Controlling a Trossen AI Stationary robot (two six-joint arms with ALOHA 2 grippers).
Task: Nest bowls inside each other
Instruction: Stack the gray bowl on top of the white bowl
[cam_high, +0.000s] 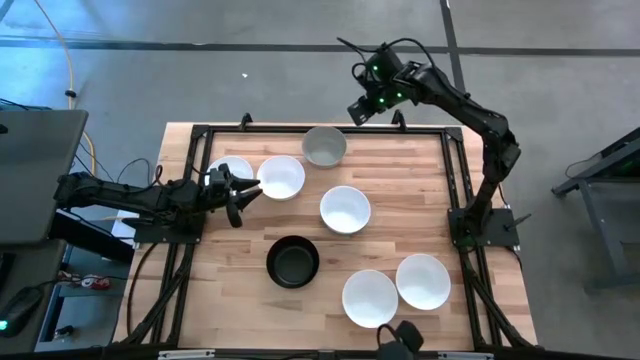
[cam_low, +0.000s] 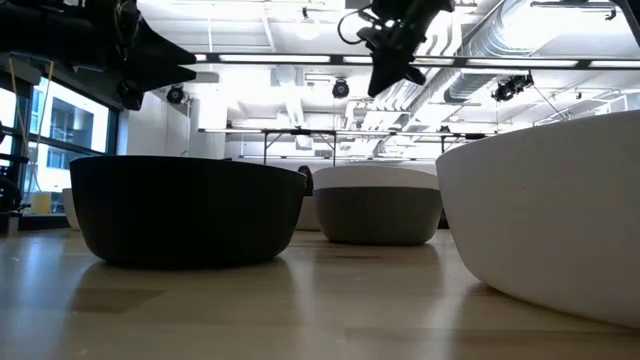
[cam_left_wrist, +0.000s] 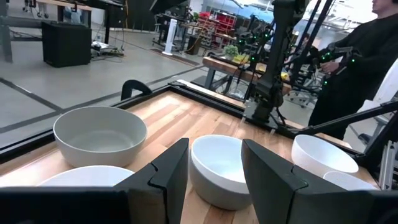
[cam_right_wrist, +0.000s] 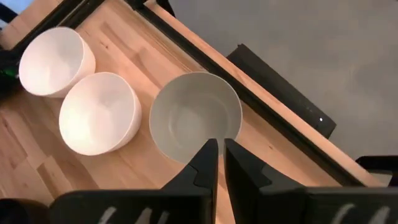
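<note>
Nearest me, at six o'clock on the wooden worktop (cam_high: 230, 270), sit two smooth round white bowls (cam_high: 371, 297) side by side, with a round black bowl (cam_high: 293, 261) just left of them. At centre lies another white bowl (cam_high: 345, 209). At nine o'clock my left end effector (cam_high: 243, 192) reaches in raised and level, fingers spread, empty, beside a white bowl (cam_high: 281, 177). At twelve o'clock my right end effector (cam_high: 360, 110), fingers nearly together and empty, hangs raised near the light grey bowl (cam_high: 324, 146).
</note>
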